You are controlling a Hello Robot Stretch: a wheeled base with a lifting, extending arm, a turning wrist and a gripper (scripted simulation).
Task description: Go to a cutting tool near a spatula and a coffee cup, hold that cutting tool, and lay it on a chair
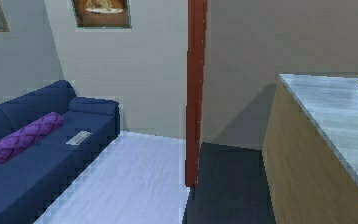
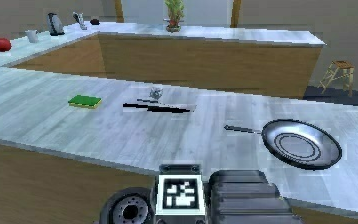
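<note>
Knife (image 2: 159,106) lies flat on the counter (image 2: 47,120), twelve o'clock from my gripper (image 2: 127,207); pan (image 2: 302,142) at two o'clock. Gripper's grip and load: I cannot tell. I recommend extending straight and descending squarely across the knife.

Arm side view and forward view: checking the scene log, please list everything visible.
sofa: one, dark blue, forward view's left
cushion: one, purple, on the sofa
flat thing: one, grey, on the sofa
wall pictures: two, framed, above the sofa
post: one, red-brown, forward view's middle
counter: one, pale top, wooden front, arm side view's foreground
frying pan: one, dark, counter's right
flat block: one, green, counter's left
long tool: one, black, counter's middle
small thing: one, grey, by the long tool
plant: one, green, far counter
upright things: several, pale and dark, far counter's left
round thing: one, red, arm side view's left edge
stool: one, wooden, beyond the counter, right
robot's arm end: dark, white marked square, arm side view's bottom edge
</note>
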